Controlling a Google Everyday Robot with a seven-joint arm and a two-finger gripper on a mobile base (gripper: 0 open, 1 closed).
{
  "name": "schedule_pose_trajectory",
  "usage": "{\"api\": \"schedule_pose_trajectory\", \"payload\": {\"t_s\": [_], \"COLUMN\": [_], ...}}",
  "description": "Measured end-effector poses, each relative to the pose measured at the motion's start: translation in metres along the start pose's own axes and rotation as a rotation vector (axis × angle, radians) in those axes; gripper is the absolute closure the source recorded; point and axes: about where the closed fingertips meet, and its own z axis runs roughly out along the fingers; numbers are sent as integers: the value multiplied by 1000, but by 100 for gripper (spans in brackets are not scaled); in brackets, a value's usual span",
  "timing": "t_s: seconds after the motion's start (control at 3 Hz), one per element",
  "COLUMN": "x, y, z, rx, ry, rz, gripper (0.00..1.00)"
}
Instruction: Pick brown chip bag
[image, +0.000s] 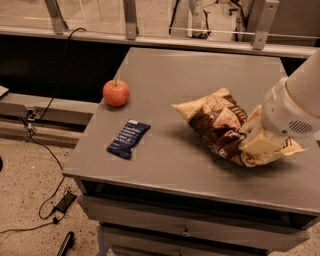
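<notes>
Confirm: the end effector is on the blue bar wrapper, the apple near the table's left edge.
Wrong. The camera view shows the end effector at the right end of the brown chip bag, not the blue bar wrapper; the apple is near the table's left edge.

A red apple (116, 93) stands near the grey table's (195, 70) left edge. A dark blue bar wrapper (128, 138) lies flat nearer the front, apart from it. Both are well left of my gripper (256, 142), at the table's right side.
</notes>
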Motion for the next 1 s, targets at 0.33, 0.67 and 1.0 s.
{"api": "schedule_pose_trajectory", "payload": {"t_s": [0.33,0.67,1.0], "x": [-11,-22,-35], "y": [-41,-79,-93], "z": [-54,-104,-144], "rx": [94,181,270], "ry": [-57,-108,-142], "rz": [-71,-113,-132], "gripper": [100,100,100]}}
